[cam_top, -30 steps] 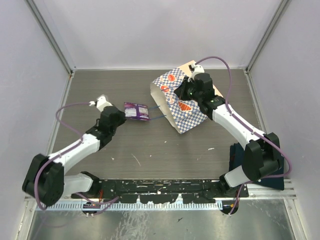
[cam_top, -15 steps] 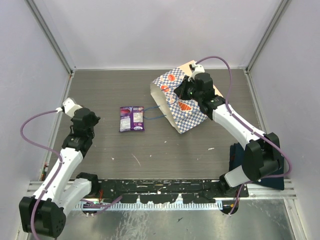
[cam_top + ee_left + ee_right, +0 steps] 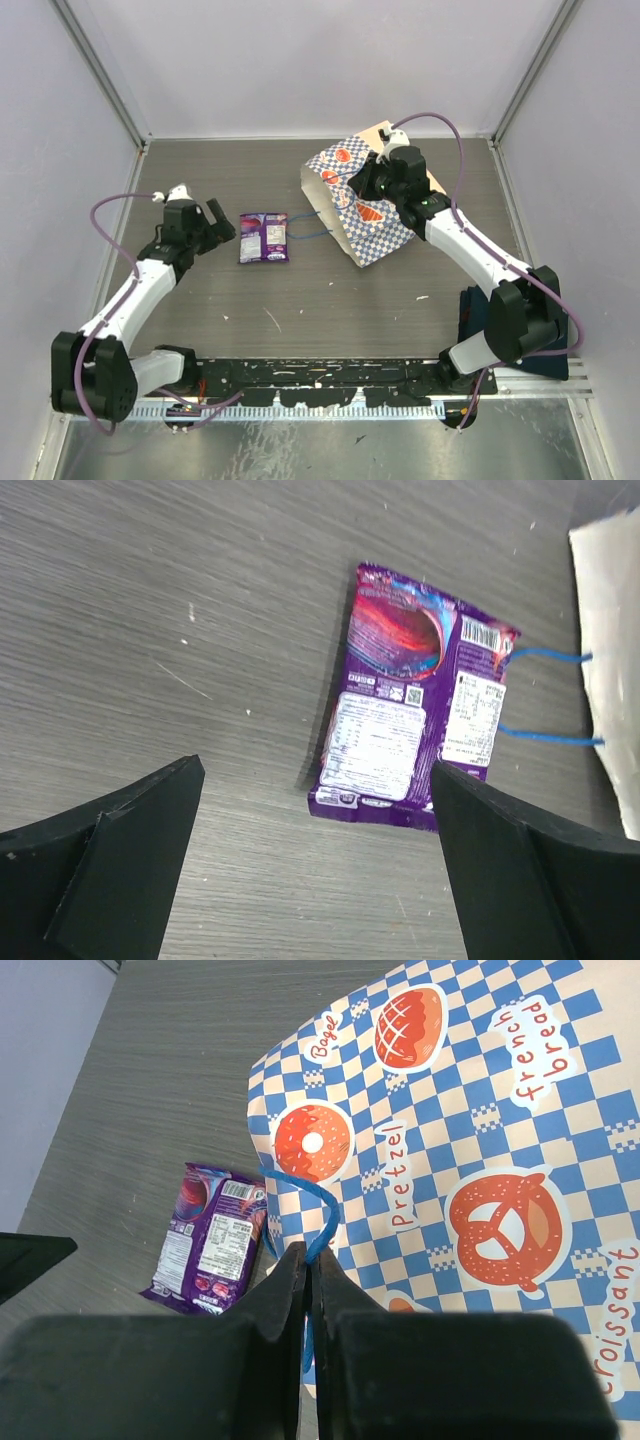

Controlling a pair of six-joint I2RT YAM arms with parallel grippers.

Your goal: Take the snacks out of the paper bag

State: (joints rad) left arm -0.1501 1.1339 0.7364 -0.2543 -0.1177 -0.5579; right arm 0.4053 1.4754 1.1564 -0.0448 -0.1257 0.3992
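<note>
Item: left gripper (image 3: pixel 220 224), jaws spread wide and holding nothing, hovering low over the worktop (image 3: pixel 300 310) left of centre, just beside a purple snack packet (image 3: pixel 264 237). Item: purple snack packet, lying flat and label-side up near the middle of the worktop, apart from both grippers. One end is close to the loose blue cord loop (image 3: pixel 545 735) trailing from the bag. Item: paper bag (image 3: pixel 372 238), tan with blue-white checks and printed pastries, lying on its side toward the far right corner with its mouth facing the left edge. Its contents cannot be seen from any view. Item: right gripper (image 3: pixel 308 1260), jaws closed tight on the upper blue cord handle (image 3: pixel 325 1210), which it pinches above the bag's rim. Item: dark blue cloth (image 3: pixel 560 350), at the near right corner, not involved. Handling note, as a judgement: one snack is out and the rest are presumably inside, but the left arm's next reach is for the loose packet. The right pinch should be held steady and slightly raised so that the mouth gapes. The left jaws should go down to the purple packet, clear of the loose cord, and take it by its edge.
</note>
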